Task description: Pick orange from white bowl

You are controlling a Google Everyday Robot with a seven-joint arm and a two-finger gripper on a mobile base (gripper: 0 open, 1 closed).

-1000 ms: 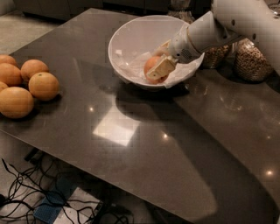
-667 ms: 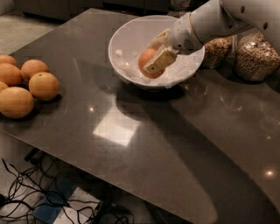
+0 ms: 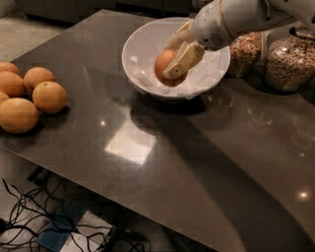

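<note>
Gripper [image 3: 173, 65], upper centre of frame: clamped on orange [image 3: 164, 64], over white bowl [image 3: 142, 44]. Dark table [image 3: 197, 162] beneath.

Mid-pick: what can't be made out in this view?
- The gripper, above the white bowl, is closed on the orange; its far finger is hidden behind the fruit.
- Orange's clearance from the bowl floor: one camera view, cannot tell.
- The loose oranges, left: pile cut by the frame edge.
- The arm: cut off at the top right edge.
</note>
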